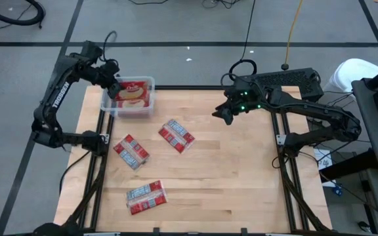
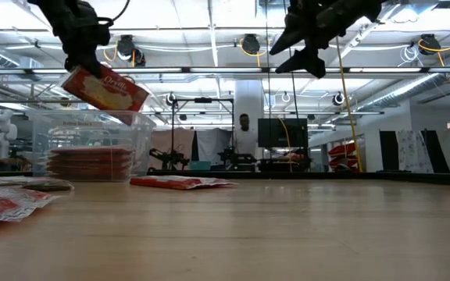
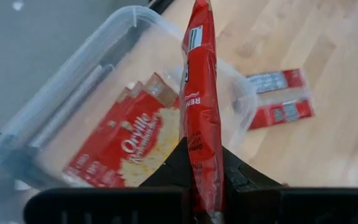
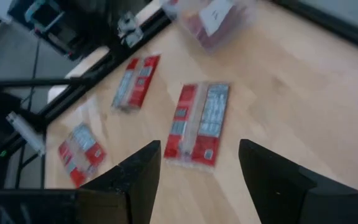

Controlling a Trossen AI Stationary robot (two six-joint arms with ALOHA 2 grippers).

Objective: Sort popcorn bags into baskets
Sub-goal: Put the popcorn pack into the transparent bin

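Holding a bag (image 3: 201, 118) edge-on above the tub (image 1: 107, 103), pinched between the pressed-together fingers of the left gripper (image 3: 205, 186), at about eleven o'clock on the table (image 1: 241, 183). Best lowered flat over the bags already stacked inside (image 3: 126, 146), kept clear of the rim, then released only once low and level, to avoid a bag propped on the wall. Three more bags lying loose on the wood at about eight o'clock: near bag (image 1: 176, 135), middle bag (image 1: 131, 151), far bag (image 1: 146, 196). Waiting at one o'clock, raised off the table, the right gripper (image 4: 197, 180) with fingers spread and empty.
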